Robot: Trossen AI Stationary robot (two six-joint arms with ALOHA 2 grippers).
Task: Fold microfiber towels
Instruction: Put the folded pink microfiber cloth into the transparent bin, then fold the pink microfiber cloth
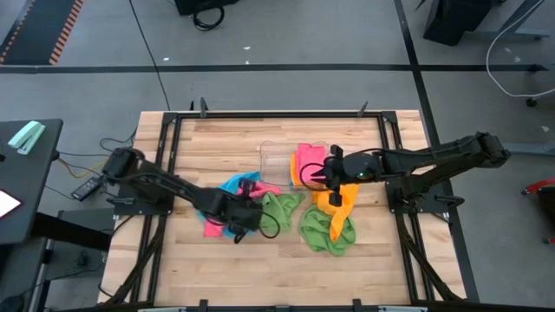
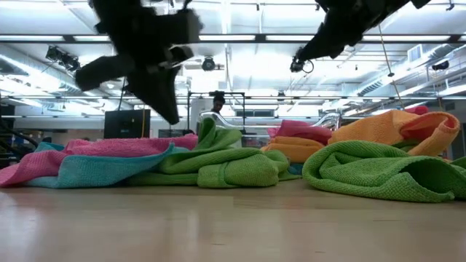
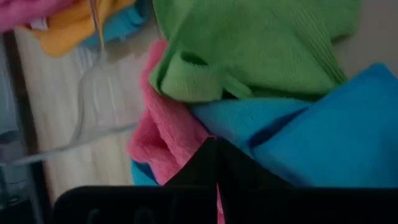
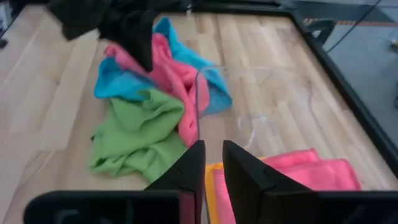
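My left gripper (image 1: 253, 218) is shut and hangs just above a loose heap of microfiber towels at the table's middle: a pink one (image 3: 165, 134), a blue one (image 3: 323, 127) and a green one (image 3: 249, 43). The low view shows its tip (image 2: 171, 113) clear of the cloth. My right gripper (image 4: 213, 149) hovers by the clear tray (image 1: 276, 156), its fingers a narrow gap apart with nothing between them. Folded pink and orange towels (image 4: 298, 177) lie in the tray. A crumpled orange towel (image 1: 338, 204) rests on another green towel (image 1: 328, 232).
Bare wood lies along the table's near edge (image 1: 260, 277) and its far left part (image 1: 208, 147). A dark metal frame (image 1: 277, 113) borders the table. Both arm bases stand at the left and right edges.
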